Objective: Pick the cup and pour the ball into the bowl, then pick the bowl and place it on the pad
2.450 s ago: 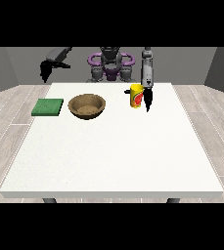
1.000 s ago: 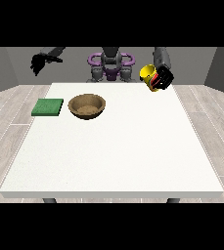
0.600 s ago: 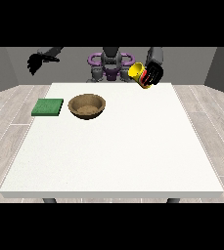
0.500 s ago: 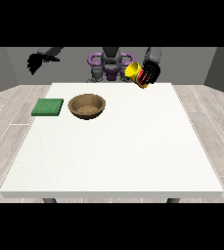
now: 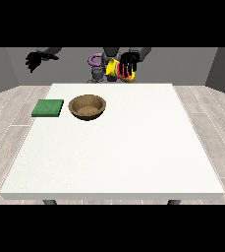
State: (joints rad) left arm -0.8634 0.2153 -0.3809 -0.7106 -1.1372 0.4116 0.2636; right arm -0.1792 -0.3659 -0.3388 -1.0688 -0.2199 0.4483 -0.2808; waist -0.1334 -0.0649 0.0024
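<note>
Cup [image 5: 117,70]: we see the yellow cup with red markings raised above the far edge of the table [image 5: 133,147], tilted on its side, with the fingers of the hand at the view's right [image 5: 128,65] curled round it. The ball is not visible; we cannot tell whether it is inside the cup.

The bowl [image 5: 87,106] stands upright on the table, below the cup and to its left in the view, well apart from it. The green pad [image 5: 48,108] lies just beside the bowl, toward the view's left.

The hand at the view's left [image 5: 35,60] hangs raised beyond the table's far left corner and holds nothing; we cannot tell how its fingers lie.

We judge the step in hand to be the carry and pour. The cup is not yet over the bowl. The next move calls for bringing the cup's mouth above the bowl's opening, then tilting further so the ball falls inside.
</note>
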